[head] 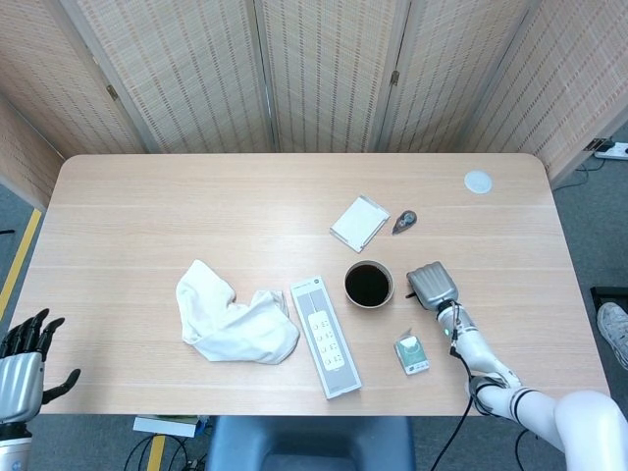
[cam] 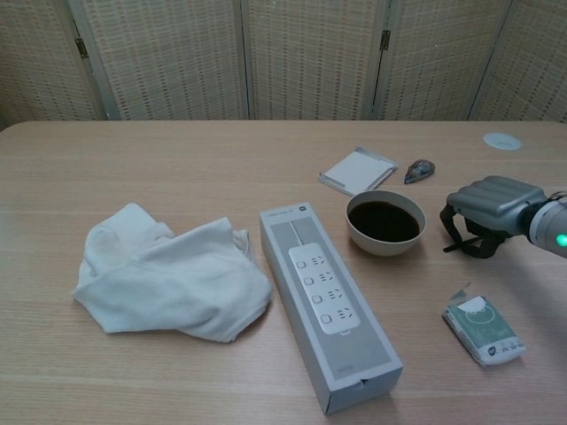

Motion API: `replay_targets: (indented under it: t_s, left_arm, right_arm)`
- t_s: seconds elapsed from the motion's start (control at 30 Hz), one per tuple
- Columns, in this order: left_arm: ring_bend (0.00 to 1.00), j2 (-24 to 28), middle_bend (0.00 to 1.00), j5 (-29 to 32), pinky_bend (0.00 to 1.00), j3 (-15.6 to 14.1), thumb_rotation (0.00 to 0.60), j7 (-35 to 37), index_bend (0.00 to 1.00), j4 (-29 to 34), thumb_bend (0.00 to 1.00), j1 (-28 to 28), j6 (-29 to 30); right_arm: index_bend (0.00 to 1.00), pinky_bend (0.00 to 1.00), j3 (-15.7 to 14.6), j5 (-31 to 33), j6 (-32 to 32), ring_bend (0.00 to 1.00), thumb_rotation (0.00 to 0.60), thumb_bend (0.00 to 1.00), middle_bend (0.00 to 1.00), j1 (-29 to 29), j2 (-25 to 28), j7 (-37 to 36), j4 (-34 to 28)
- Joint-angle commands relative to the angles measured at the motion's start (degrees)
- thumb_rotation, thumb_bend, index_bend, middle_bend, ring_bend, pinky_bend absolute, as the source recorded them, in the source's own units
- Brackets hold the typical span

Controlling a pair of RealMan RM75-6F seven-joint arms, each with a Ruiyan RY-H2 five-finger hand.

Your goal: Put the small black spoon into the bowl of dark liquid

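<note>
A white bowl (cam: 385,223) (head: 369,285) of dark liquid stands right of the table's middle. Just to its right my right hand (cam: 489,210) (head: 433,283) hovers palm down, fingers curled around the small black spoon (cam: 462,243). Only a thin dark bit of the spoon pokes out under the hand in the chest view; the head view shows just its tip. My left hand (head: 25,358) hangs off the near left corner of the table, fingers spread and holding nothing.
A long grey power strip box (cam: 327,304) lies left of the bowl, with a crumpled white cloth (cam: 168,273) to its left. A small green packet (cam: 483,328) sits in front of my right hand. A white notepad (cam: 357,169), a small dark object (cam: 418,170) and a white disc (cam: 501,140) lie further back.
</note>
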State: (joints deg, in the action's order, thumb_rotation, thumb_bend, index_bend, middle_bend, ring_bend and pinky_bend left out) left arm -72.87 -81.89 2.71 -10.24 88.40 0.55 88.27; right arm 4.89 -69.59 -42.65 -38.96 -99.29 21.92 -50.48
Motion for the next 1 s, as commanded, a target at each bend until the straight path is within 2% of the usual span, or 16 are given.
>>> replay_targets:
  t_s: [0.03,0.53,0.83,1.0]
  left_arm:
    - [0.11,0.00,0.08,0.00,0.14,-0.02,0.600,0.18,0.19,-0.05,0.25,-0.05,0.00]
    - [0.11,-0.07,0.08,-0.36,0.14,0.01,0.600,0.15,0.19,-0.05,0.25,-0.14,0.27]
    - [0.11,0.30,0.08,-0.70,0.14,0.15,0.600,-0.76,0.19,1.00,0.25,0.02,0.46]
    - [0.11,0.41,0.08,-0.97,0.14,0.16,0.600,-1.21,0.19,1.59,0.25,0.17,0.47]
  right_arm:
    - [0.53,1.00,-0.06,-0.09,0.18,1.00,0.600,0.29,0.97,-0.08,-0.25,-0.07,0.29]
    - [0.65,1.00,0.47,-3.32,-4.73,1.00,0.600,0.42,0.98,1.49,1.84,-6.70,-1.15]
    - [0.69,1.00,2.56,-5.16,-10.88,1.00,0.600,0.45,0.98,3.06,8.04,-11.67,-9.45]
    - [0.70,1.00,5.10,-5.05,-12.80,1.00,0.600,0.45,0.98,3.37,10.83,-18.15,-16.36]
